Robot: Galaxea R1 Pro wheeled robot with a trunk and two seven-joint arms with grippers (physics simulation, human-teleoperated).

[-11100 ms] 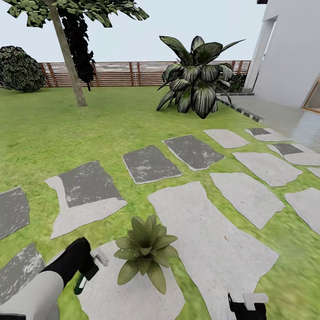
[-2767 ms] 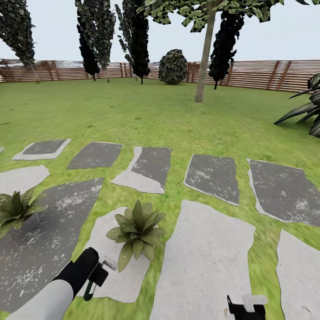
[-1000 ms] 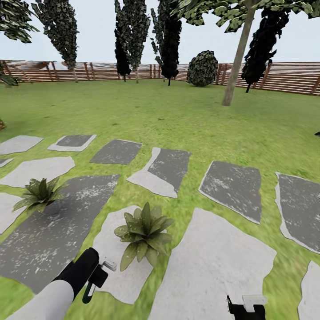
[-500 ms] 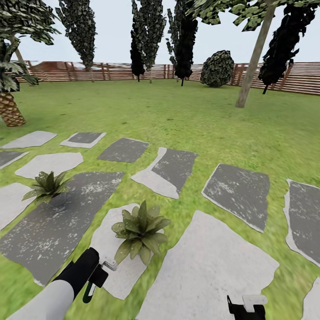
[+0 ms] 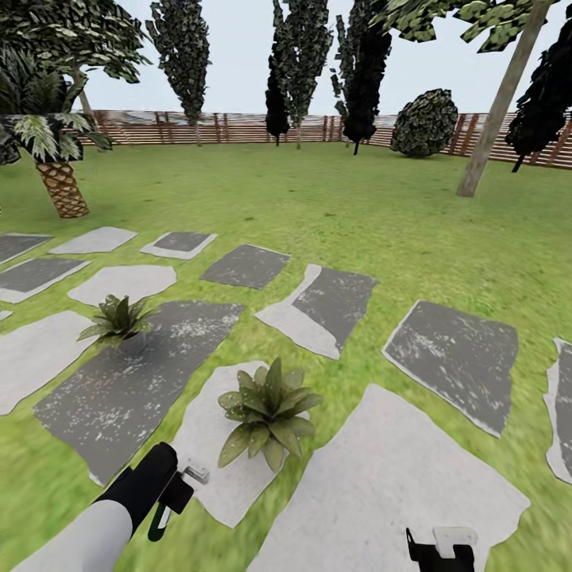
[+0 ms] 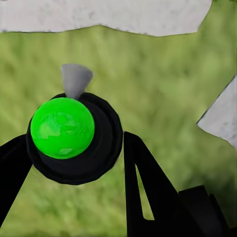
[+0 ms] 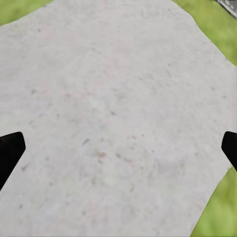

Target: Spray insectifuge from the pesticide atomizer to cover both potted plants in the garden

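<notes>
The left gripper (image 5: 171, 496) sits low in the head view, at the end of a black-and-white forearm, and is closed around the pesticide atomizer (image 5: 163, 516). The bottle's dark body with its green mark hangs below the fingers, and its pale grey-white spray head (image 5: 195, 473) projects toward the nearer potted plant (image 5: 268, 411). In the left wrist view the atomizer (image 6: 74, 138) appears end-on as a black ring around a bright green disc, with a grey nozzle above it; one black finger (image 6: 148, 187) presses against its side and the other finger (image 6: 12, 168) contacts the opposite side. The nearer potted plant stands on a pale stepping stone (image 5: 214, 453), just beyond the spray head. The second potted plant (image 5: 119, 322), in a small grey pot, stands on a large dark stone (image 5: 143, 373), well apart from the first and farther to the left. The right gripper (image 5: 441, 550) shows at the lower edge of the head view, over a broad pale stone (image 5: 397, 485). In the right wrist view its two black fingertips (image 7: 10, 150) sit at opposite edges of the frame, spread wide, with nothing between them and pale stone (image 7: 118, 118) beneath. The lawn (image 5: 318, 199) runs back to a brown slatted fence (image 5: 238, 127), with a palm tree (image 5: 56, 151) at left and a rounded bush (image 5: 425, 123) near the fence.
</notes>
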